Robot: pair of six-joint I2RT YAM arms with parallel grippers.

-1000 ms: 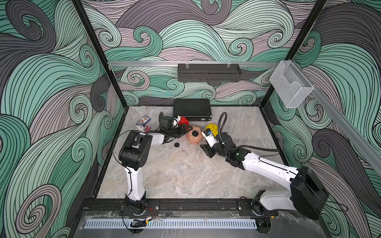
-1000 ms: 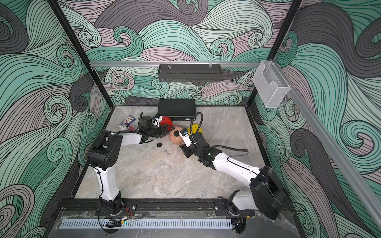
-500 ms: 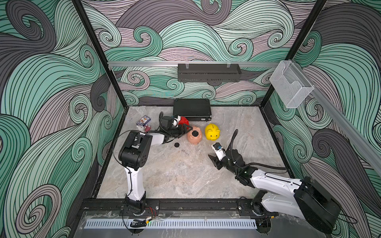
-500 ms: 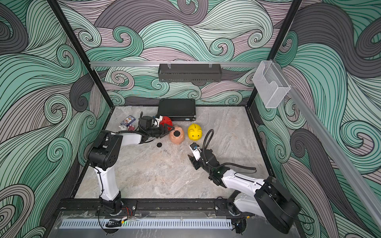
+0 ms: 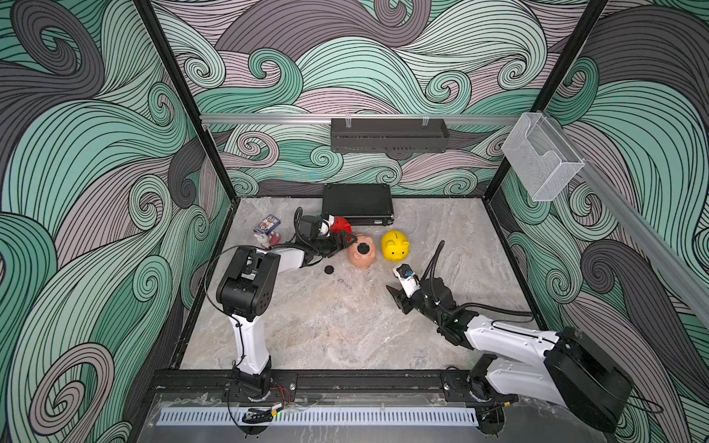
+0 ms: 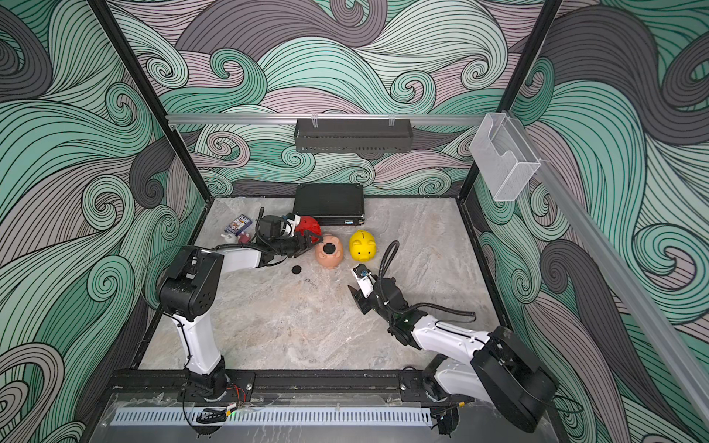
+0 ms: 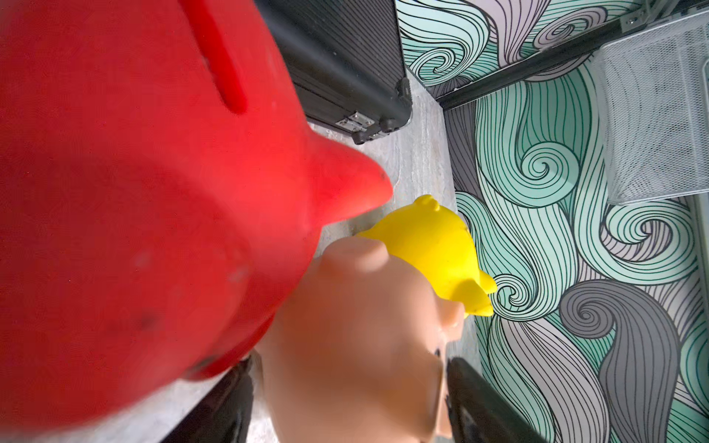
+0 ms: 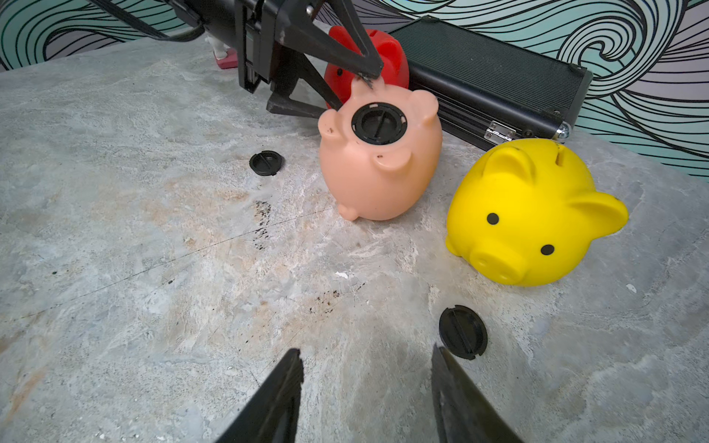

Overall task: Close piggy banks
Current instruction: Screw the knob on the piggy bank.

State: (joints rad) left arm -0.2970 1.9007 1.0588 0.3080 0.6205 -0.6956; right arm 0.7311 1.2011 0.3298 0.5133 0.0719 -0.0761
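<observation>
1. the left end effector [image 5: 350, 241] has its jaws spread on either side of the peach-pink piggy bank [image 8: 378, 180], with one fingertip touching a foot. i cannot tell whether they press on it or stand free.
2. that pig lies belly up between those jaws, and a black plug [image 8: 379, 122] sits in its belly hole; it looks seated, so this bank seems closed.
3. the right end effector [image 8: 366, 351] is released and empty, low over the bare desk [image 8: 153, 268].
4. a loose plug [image 8: 463, 331] lies flat just beside one of its fingers. the yellow piggy bank [image 8: 529, 214] stands upright a little ahead of it, belly hidden.
5. the red piggy bank [image 7: 134, 172] lies close against the left end effector's wrist, beside the black case [image 8: 491, 76]. a second loose plug [image 8: 266, 163] lies on the desk near that end effector.
6. step in hand, as i judge it: finishing with the pink bank and turning to the next plug.
7. the next move calls for shifting the right end effector sideways over the near plug, pinching its thin rim, and getting the yellow bank's belly turned up.
</observation>
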